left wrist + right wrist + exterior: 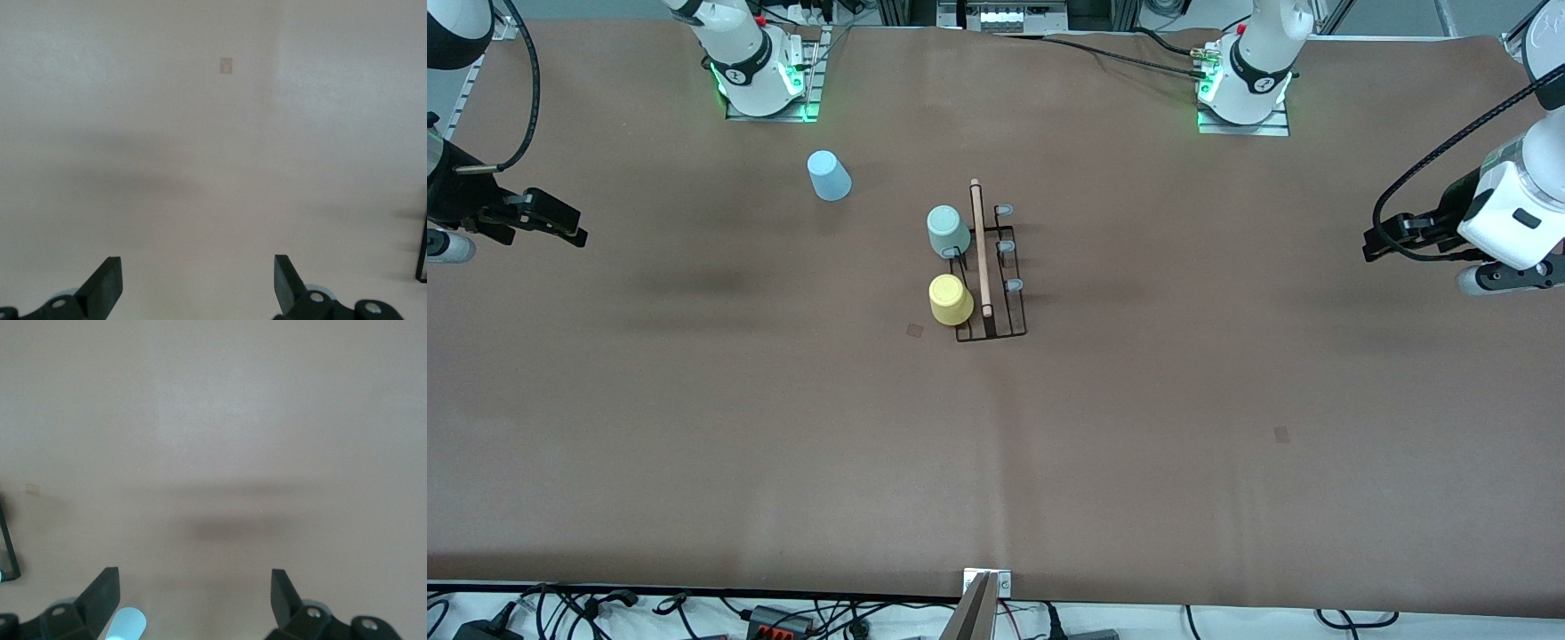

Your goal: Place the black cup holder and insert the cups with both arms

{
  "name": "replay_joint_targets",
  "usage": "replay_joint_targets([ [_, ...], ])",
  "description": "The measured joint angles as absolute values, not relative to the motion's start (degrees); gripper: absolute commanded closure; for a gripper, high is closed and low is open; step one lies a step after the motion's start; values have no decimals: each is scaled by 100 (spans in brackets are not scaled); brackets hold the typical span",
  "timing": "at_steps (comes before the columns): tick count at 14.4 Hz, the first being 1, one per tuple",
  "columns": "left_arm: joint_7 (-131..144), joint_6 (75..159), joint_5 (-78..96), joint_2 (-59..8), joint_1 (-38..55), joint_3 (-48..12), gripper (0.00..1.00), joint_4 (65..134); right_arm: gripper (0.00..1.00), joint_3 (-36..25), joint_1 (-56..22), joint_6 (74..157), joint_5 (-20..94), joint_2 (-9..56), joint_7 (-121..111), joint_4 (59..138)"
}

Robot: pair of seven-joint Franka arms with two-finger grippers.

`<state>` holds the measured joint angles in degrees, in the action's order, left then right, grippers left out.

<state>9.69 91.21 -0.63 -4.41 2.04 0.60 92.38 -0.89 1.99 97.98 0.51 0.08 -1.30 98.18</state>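
- At mid-desk stands the small black wire cup holder [991,283] with a light wooden rod [980,247] along its top.
- On its pegs toward the right arm's end sit a mint green plastic cup [947,230] and, nearer the front camera, a yellow plastic cup [950,300].
- Apart on the brown desk [1138,427], toward the right arm's base, stands a light blue plastic cup [829,175].
- Left claw [198,283] hangs spread wide and empty over the desk's end.
- Right claw [194,597] likewise, spread and empty over its own end.

Black cup holder [421,247] cut off at left wrist view edge.
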Motion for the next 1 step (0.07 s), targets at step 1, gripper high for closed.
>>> replay_joint_targets([
  [1, 969, 9121, -63, -441, 204, 60, 0, 9238, 0, -89, 199, 9798, 51, 8, -130, 9818],
])
